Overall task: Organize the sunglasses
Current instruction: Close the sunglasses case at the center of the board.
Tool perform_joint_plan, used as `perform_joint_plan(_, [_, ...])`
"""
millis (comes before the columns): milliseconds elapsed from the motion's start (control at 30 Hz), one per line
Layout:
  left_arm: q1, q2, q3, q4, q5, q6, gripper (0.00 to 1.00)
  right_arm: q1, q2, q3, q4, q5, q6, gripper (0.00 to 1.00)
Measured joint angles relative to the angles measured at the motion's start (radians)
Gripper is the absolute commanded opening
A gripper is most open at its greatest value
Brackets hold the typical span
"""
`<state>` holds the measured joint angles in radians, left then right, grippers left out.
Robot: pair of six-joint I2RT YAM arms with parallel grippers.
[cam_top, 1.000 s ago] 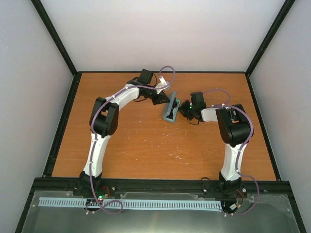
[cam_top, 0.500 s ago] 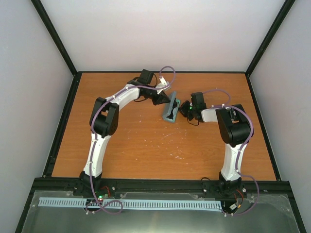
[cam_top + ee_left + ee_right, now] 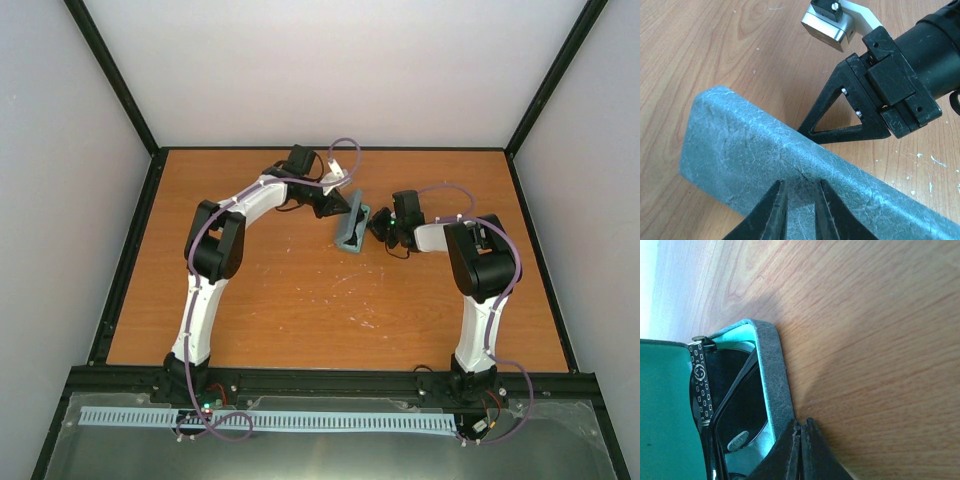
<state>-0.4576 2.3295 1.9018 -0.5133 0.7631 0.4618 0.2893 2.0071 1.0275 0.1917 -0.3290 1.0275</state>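
Sunglasses (image 3: pixel 737 400) lie inside the open case (image 3: pixel 350 228), so we judge the step in hand is closing it. Our left gripper (image 3: pixel 800 184), jaws narrowly parted, rests against the back of the lid (image 3: pixel 765 160); our right gripper (image 3: pixel 803 422), shut on the rim (image 3: pixel 774 385), holds the case. Next we need a gentle, steady push.

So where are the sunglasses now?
The sunglasses lie inside the open green-lined case in the right wrist view; from above, the case sits mid-table between the left arm and right arm.
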Motion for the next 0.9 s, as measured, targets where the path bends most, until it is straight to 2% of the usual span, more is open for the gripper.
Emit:
perform_joint_plan(800, [-0.067, 0.045, -0.050, 0.016, 0.011, 0.005, 0.16, 0.002, -0.036, -0.071, 0.045, -0.025, -0.003, 0.03])
perform_joint_plan(900, [-0.067, 0.044, -0.041, -0.001, 0.000, 0.011, 0.18, 0.003, -0.064, -0.097, 0.030, -0.019, -0.007, 0.03])
